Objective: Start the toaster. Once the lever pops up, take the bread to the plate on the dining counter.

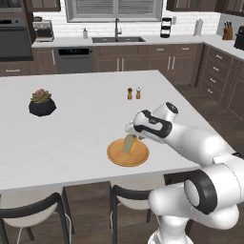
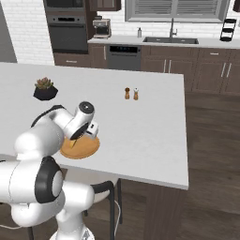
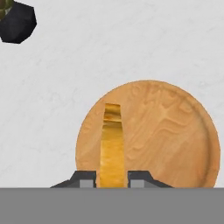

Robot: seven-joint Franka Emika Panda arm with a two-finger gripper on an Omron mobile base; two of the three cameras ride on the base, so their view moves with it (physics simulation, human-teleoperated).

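My gripper [image 1: 130, 137] [image 2: 78, 136] [image 3: 112, 179] is shut on the bread [image 1: 129, 144] [image 3: 112, 142], a tan slice with a yellow-brown crust, held upright on edge. The slice hangs over the left part of the round orange-brown plate [image 1: 119, 159] [image 2: 88, 149] [image 3: 175, 131]; I cannot tell whether its lower edge touches the plate. The plate lies near the front edge of the white dining counter [image 1: 71, 138] [image 2: 140, 122]. A dark boxy thing [image 1: 239, 38] cut off at the far right of the back worktop may be the toaster.
A black faceted pot with a succulent [image 1: 42, 106] [image 2: 45, 90] [image 3: 16, 22] stands far left on the counter. Two small shakers [image 1: 134, 93] [image 2: 131, 93] stand behind the plate. Dark-backed stools [image 1: 28, 209] [image 1: 131, 195] are tucked under the front edge.
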